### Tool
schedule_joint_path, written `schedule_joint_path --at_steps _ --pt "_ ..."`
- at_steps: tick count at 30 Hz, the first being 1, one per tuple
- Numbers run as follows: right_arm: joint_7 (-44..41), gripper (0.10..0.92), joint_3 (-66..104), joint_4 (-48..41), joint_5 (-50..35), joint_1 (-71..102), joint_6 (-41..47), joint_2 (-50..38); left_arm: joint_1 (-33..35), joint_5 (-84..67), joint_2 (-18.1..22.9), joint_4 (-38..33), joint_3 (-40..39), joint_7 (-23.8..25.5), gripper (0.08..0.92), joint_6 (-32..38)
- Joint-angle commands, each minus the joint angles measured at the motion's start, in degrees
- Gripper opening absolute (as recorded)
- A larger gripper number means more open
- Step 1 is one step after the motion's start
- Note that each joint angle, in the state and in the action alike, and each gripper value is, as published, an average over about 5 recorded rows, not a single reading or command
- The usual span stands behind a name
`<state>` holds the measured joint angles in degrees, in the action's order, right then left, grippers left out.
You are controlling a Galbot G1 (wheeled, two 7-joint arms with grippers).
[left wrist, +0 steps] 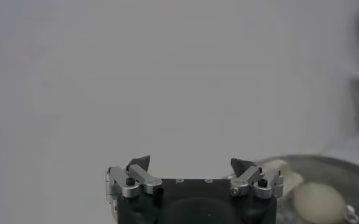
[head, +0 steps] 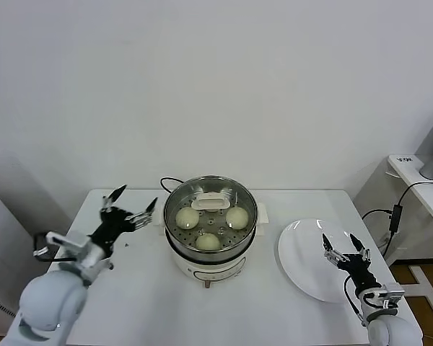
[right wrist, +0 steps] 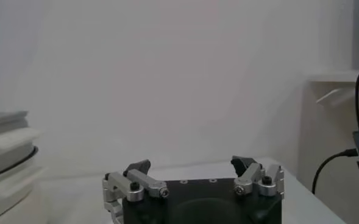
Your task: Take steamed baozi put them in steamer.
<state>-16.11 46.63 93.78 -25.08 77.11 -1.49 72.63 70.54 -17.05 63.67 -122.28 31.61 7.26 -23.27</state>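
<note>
Seemingly finished: three pale round steamed baozi [head: 208, 241] sit in the shiny steel steamer [head: 211, 222]. At its nine o'clock, left gripper [head: 133, 204] hangs released and empty; next, confirm a fourth behind the lid handle.

Shiny steel steamer [head: 211, 249] mid-table on its white base, three pale baozi inside at 9 [head: 187, 218], 3 [head: 237, 215] and 6 [head: 208, 241] o'clock.

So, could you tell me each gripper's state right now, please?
Left gripper: open, empty, beside the steamer.
Right gripper: open, empty, over the plate.
</note>
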Motion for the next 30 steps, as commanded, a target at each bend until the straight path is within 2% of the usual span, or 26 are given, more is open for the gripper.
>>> schedule_joint_path --at_steps 1,12,23,30 --pt "5.73 0.823 0.38 4.78 1.45 2.65 5.55 0.10 7.72 -13.51 -1.55 10.58 10.51 -2.62 0.823 5.52" --pt "4.41 0.823 1.71 7.11 3.81 4.87 6.62 -0.22 7.33 -10.91 -0.92 16.61 6.47 -2.84 0.823 6.20" --pt "6.13 0.823 0.40 8.49 2.32 6.47 8.85 -1.75 7.11 -3.72 -2.23 18.94 1.39 -3.33 0.823 8.08" --pt "4.89 0.823 0.10 7.88 1.50 6.23 9.00 -2.09 6.70 -4.03 -0.79 18.93 0.07 -3.52 0.823 7.86"
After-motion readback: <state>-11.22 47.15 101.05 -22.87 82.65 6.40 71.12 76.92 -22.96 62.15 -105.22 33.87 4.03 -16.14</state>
